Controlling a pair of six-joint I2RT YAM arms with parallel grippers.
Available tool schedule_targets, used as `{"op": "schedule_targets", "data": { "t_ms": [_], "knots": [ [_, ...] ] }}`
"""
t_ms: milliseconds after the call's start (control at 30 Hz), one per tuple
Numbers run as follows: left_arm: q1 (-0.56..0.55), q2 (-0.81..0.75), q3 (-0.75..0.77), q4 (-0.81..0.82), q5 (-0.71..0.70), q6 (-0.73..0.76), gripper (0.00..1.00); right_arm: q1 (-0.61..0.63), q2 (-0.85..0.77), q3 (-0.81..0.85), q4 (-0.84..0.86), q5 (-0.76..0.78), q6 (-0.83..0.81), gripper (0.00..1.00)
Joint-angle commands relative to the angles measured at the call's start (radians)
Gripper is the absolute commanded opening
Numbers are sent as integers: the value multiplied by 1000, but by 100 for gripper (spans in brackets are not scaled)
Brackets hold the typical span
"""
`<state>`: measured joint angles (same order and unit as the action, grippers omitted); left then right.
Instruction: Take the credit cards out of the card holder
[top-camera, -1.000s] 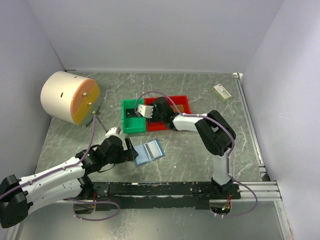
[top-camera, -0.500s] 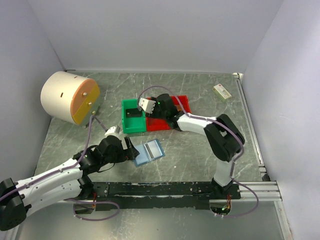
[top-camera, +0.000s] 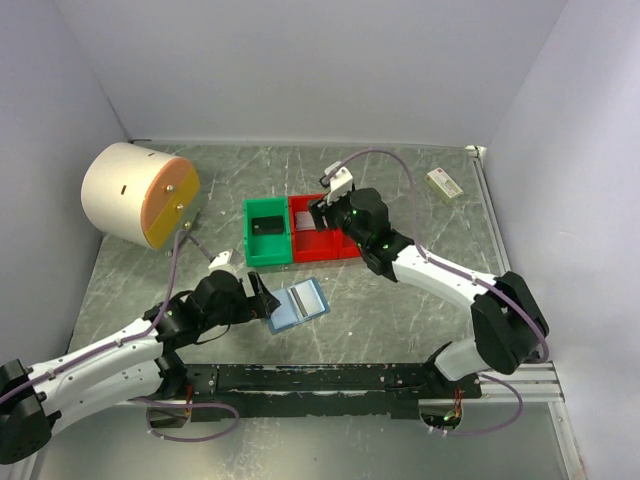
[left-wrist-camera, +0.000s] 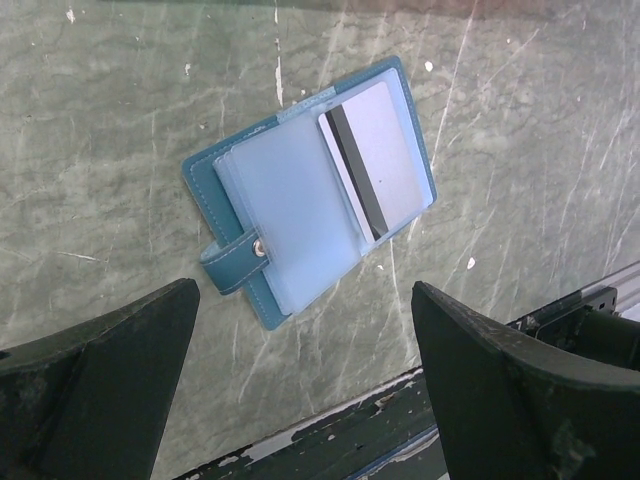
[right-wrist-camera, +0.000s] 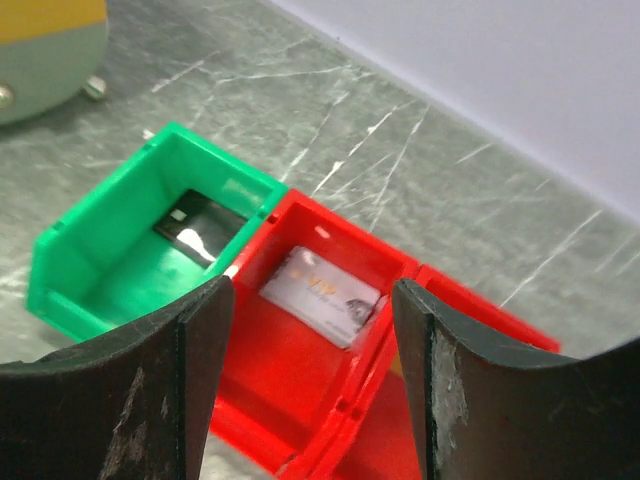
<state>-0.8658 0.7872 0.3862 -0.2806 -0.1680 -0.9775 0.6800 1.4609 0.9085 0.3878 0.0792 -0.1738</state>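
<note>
The blue card holder (top-camera: 298, 305) lies open on the table; in the left wrist view (left-wrist-camera: 300, 200) a pale credit card (left-wrist-camera: 375, 160) with a dark stripe sits in its right sleeve. My left gripper (top-camera: 262, 300) is open and empty just left of the holder, and its jaws (left-wrist-camera: 303, 295) stand wide at the holder's near edge. My right gripper (top-camera: 322, 215) is open and empty above the red bin (top-camera: 300, 252). A silver card (right-wrist-camera: 335, 300) lies in the red bin (right-wrist-camera: 290, 400). A dark card (right-wrist-camera: 200, 230) lies in the green bin (right-wrist-camera: 90, 270).
The green bin (top-camera: 266, 250) and red bins stand side by side mid-table. A cream cylinder with an orange face (top-camera: 135, 195) is at the back left. A small cream box (top-camera: 444, 183) lies at the back right. Grey walls close in three sides.
My right arm has swung to the right and its gripper has risen higher above the red bin. The left gripper and the holder have barely moved.
</note>
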Motion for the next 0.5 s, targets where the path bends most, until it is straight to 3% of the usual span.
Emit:
{"op": "schedule_targets", "data": {
  "t_ms": [0, 100, 200, 467],
  "knots": [
    [-5, -35, 46, 18, -9, -12, 99, -5, -62, -27, -60, 43, 333, 66],
    [-4, -60, 47, 13, -19, -21, 100, -10, -111, -67, -103, 153, 503, 71],
    [-5, -81, 49, 9, -25, -28, 100, -26, -121, -43, -231, 155, 582, 99],
    [-5, -46, 83, 74, -42, -84, 100, -29, -156, -115, -253, -193, 668, 100]
  ]
}}
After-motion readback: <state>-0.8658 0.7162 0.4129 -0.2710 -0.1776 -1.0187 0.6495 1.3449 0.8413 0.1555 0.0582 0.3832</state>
